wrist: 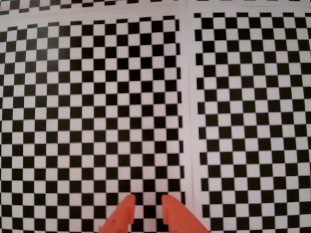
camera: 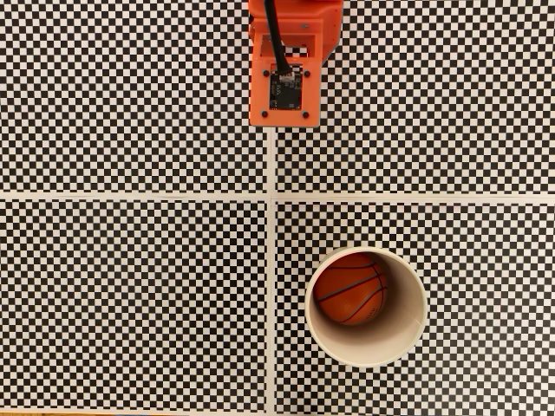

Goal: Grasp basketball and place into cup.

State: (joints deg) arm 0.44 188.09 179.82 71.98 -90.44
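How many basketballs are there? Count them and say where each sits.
1. The basketball lies inside the cup, against its upper-left wall in the fixed view. Nothing else could hide another.

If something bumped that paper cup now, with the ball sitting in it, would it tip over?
Probably it would slide or wobble: the cup looks thin and light. The basketball rests low inside against one wall, which may steady it somewhat, though unevenly. If tipped, both would likely roll.
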